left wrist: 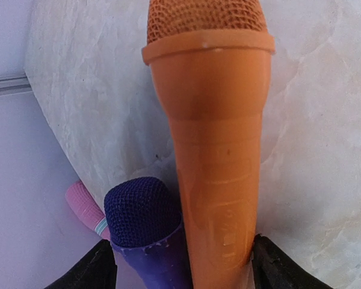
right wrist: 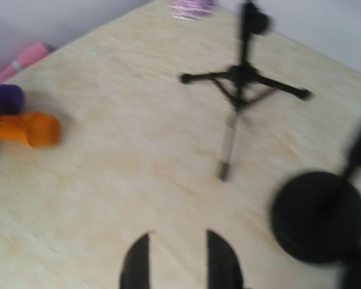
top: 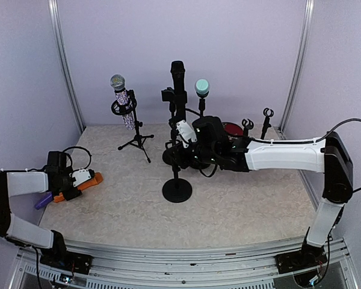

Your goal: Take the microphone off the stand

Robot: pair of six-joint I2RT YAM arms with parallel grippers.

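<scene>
A black microphone [top: 178, 75] stands upright in the stand with the round black base [top: 177, 190]. My right gripper [top: 170, 158] hovers beside that stand's pole, well above the table; in the right wrist view it [right wrist: 177, 235] is open and empty, with the round base [right wrist: 319, 217] to its right. A glittery silver microphone [top: 121, 96] sits in a tripod stand [top: 136, 141]. A teal-headed microphone [top: 202, 88] sits in a stand behind. My left gripper [top: 78, 183] is open around an orange microphone [left wrist: 210, 138] lying on the table, with a purple microphone [left wrist: 141, 211] beside it.
A pink microphone [left wrist: 84, 208] lies at the table's left edge by the wall. Two empty clip stands [top: 247, 124] [top: 268, 112] and a red object [top: 231, 127] stand at the back right. The tripod's legs [right wrist: 243, 75] spread over the table's back left.
</scene>
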